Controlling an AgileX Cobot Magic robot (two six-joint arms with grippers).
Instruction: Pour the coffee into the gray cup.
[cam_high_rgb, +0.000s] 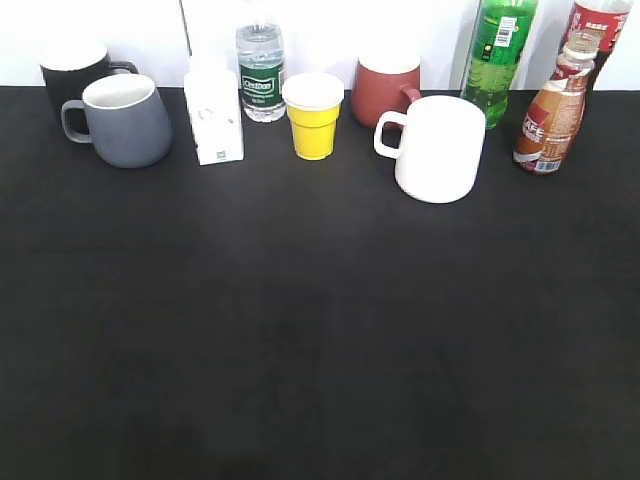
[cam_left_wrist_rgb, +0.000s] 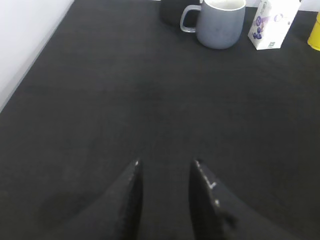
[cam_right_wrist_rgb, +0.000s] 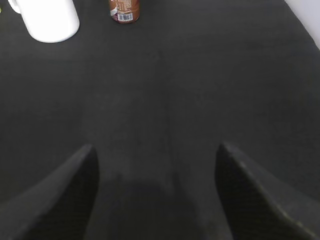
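Observation:
The coffee bottle (cam_high_rgb: 548, 122), small and clear with a brown, orange and white label, stands upright at the far right of the back row; its base shows in the right wrist view (cam_right_wrist_rgb: 124, 10). The gray cup (cam_high_rgb: 128, 120) stands at the far left, handle to the left, and also shows in the left wrist view (cam_left_wrist_rgb: 220, 22). My left gripper (cam_left_wrist_rgb: 165, 162) is partly closed and empty over bare cloth, well short of the cup. My right gripper (cam_right_wrist_rgb: 156, 147) is wide open and empty, well short of the bottle. Neither gripper shows in the exterior view.
The black table (cam_high_rgb: 320, 330) carries a back row: black mug (cam_high_rgb: 72, 72), white carton (cam_high_rgb: 215, 115), water bottle (cam_high_rgb: 260, 70), yellow cup (cam_high_rgb: 314, 118), red mug (cam_high_rgb: 384, 90), large white mug (cam_high_rgb: 438, 148), tall green bottle (cam_high_rgb: 498, 55), cola bottle (cam_high_rgb: 598, 25).

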